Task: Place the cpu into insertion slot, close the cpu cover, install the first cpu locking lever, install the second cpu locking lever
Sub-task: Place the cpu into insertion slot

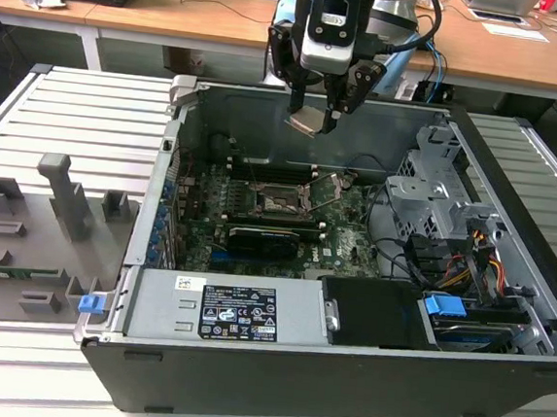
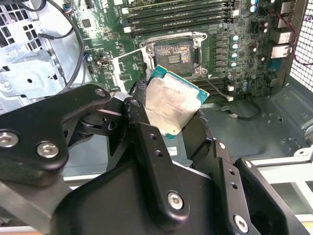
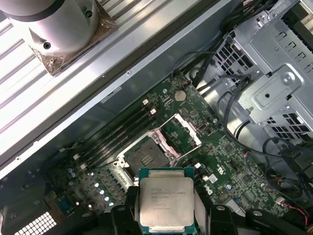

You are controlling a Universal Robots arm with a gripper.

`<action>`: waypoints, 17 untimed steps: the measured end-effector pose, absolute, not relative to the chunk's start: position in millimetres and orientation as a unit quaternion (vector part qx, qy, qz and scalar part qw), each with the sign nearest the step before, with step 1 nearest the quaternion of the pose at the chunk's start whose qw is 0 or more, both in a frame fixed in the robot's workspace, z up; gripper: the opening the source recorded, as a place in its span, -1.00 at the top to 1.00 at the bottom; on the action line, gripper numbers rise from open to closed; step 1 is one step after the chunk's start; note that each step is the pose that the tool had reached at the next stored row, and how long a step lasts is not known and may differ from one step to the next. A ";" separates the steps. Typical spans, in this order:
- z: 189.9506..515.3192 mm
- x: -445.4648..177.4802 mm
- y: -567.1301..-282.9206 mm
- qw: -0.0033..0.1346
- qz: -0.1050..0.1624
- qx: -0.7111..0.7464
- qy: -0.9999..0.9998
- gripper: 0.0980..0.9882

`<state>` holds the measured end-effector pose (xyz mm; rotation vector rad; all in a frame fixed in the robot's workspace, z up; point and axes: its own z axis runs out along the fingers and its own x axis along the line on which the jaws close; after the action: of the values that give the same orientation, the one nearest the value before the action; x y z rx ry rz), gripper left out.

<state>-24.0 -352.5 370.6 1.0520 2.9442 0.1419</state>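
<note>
Two fingers are clamped on the chip, gripping opposite edges and holding it slightly tilted in the air over the open computer case. From the chip, the socket lies lower down on the board, well apart and bare, its cover swung open beside it. I see a grey metal top and green edges.
</note>
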 end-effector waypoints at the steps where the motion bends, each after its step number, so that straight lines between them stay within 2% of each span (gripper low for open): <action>1: 370.6 -24.0 -352.5 0.006 0.045 0.338 0.940 0.01; 17: 370.5 -24.0 -352.5 0.008 0.045 0.371 0.927 0.01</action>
<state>-24.0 -352.5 370.5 1.1604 2.8996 0.1410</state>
